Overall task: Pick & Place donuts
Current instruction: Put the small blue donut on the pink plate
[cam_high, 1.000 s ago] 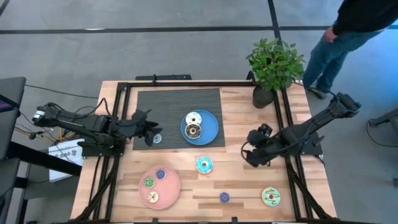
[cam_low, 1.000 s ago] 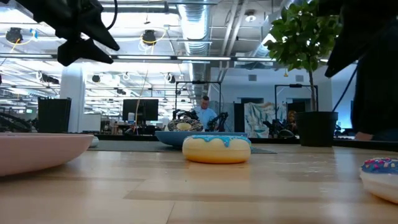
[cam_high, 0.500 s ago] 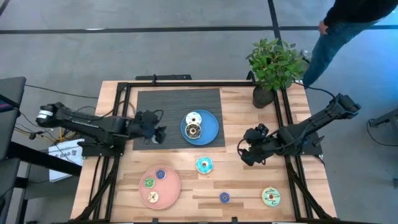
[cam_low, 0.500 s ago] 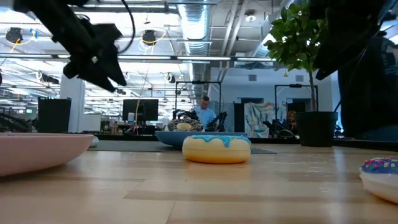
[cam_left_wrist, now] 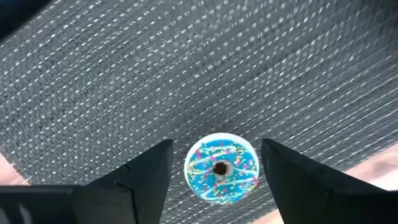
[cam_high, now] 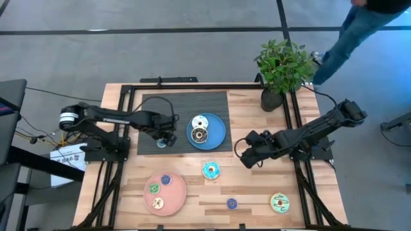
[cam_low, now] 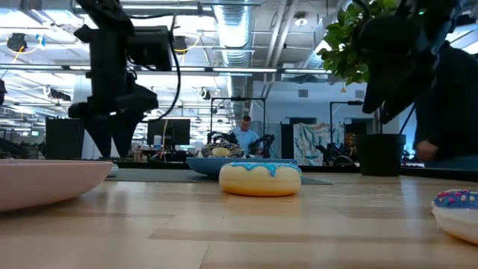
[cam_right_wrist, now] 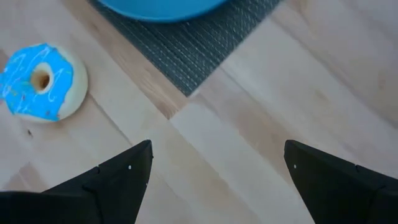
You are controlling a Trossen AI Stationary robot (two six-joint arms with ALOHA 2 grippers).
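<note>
Nine donuts [cam_high: 210, 170], two plates [cam_high: 217, 131], one plant [cam_high: 282, 64].

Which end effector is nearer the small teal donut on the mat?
Left. The left end effector hangs right over the teal donut; the right end effector is across the table.

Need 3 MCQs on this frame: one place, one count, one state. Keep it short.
1. Where does the small teal donut lie?
A. on the grey mat
B. on the pink plate
C. beside the plant

2. How many donuts lie on the blue plate?
A. none
B. two
C. four

3. How is the left hand?
A. shut on the teal donut
B. open over the teal donut
C. parked off the table

Answers:
1 A, woven mat surrounds it in the left wrist view.
2 B, the high view shows two.
3 B, its fingers stand apart on either side of the donut.
</note>
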